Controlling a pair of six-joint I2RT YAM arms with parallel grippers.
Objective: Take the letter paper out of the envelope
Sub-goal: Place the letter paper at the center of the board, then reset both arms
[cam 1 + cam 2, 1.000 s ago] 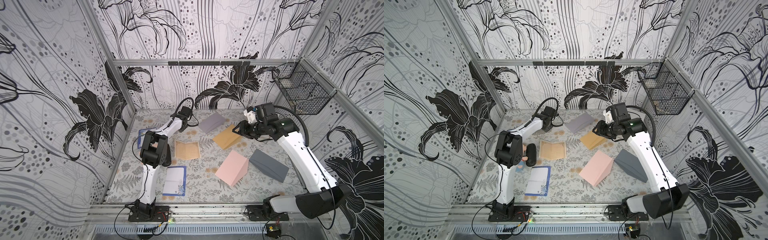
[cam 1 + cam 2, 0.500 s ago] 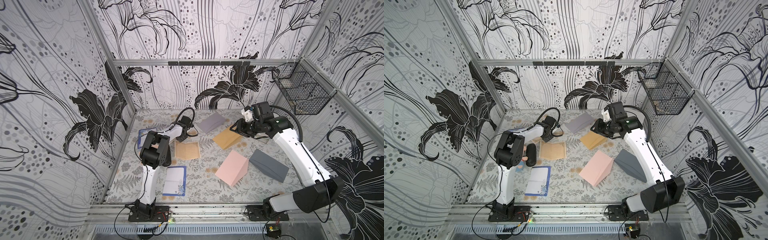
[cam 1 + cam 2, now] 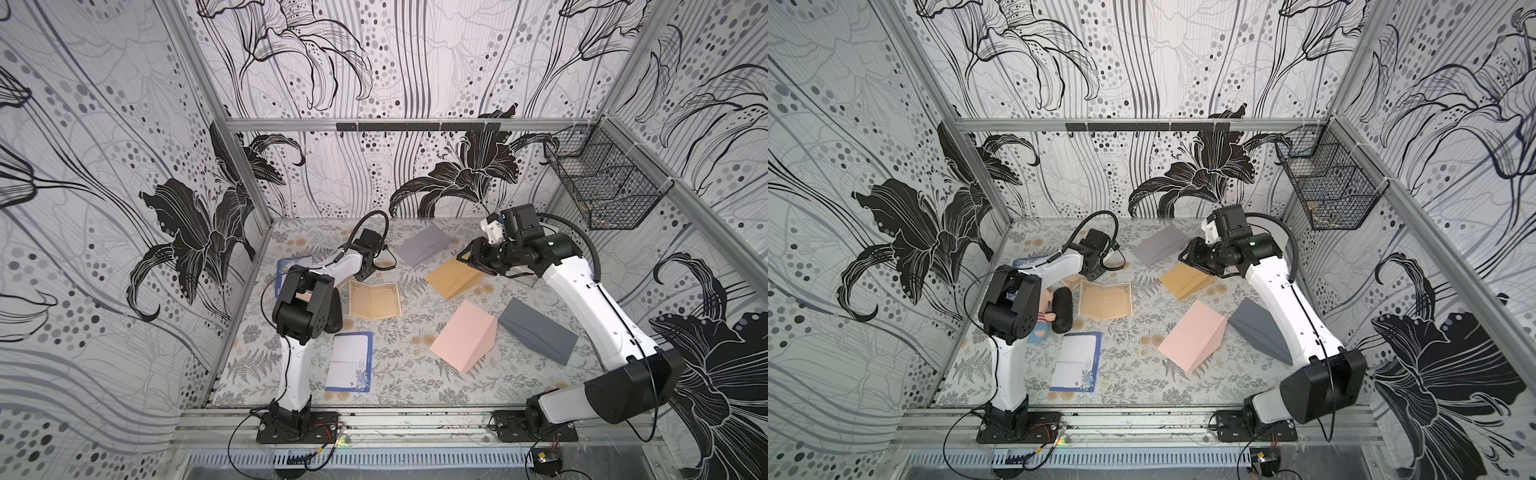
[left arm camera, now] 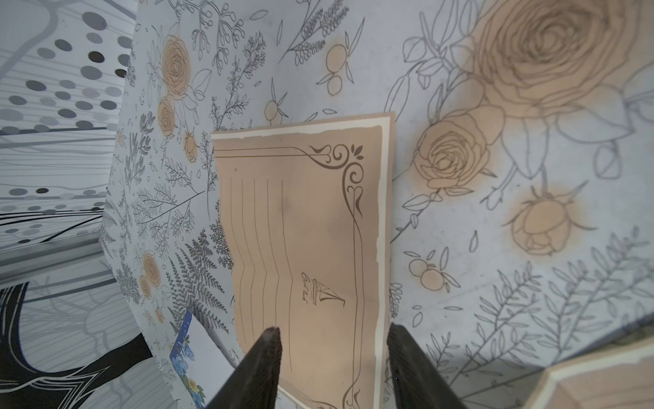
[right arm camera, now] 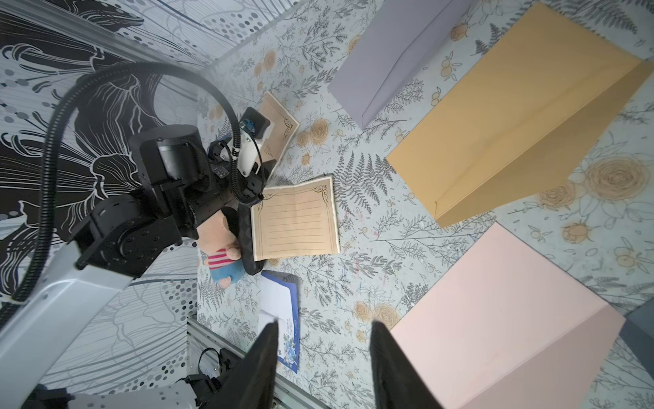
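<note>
A tan envelope [image 3: 453,276] lies open-ended on the floral table, right of the middle in both top views. My right gripper [image 5: 325,325] hangs open and empty high above its far end [image 3: 467,257]. An unfolded tan lined letter paper [image 3: 374,299] lies flat left of the envelope. My left gripper [image 4: 334,333] is open low over a tan lined letter paper [image 4: 300,230], one finger [image 4: 269,347] over it and the other just past its edge, holding nothing. A second tan sheet [image 5: 279,124] lies partly under the left wrist.
A lavender envelope [image 3: 422,245] lies at the back. A pink envelope [image 3: 463,334] and a dark grey envelope [image 3: 536,328] sit front right. A blue-bordered letter [image 3: 349,361] lies front left. A soft toy [image 3: 1044,318] sits by the left arm. A wire basket [image 3: 602,191] hangs on the right wall.
My left arm has drawn back from the far side to the tan sheets and its jaws have opened. My right gripper has shifted slightly left over the tan envelope.
</note>
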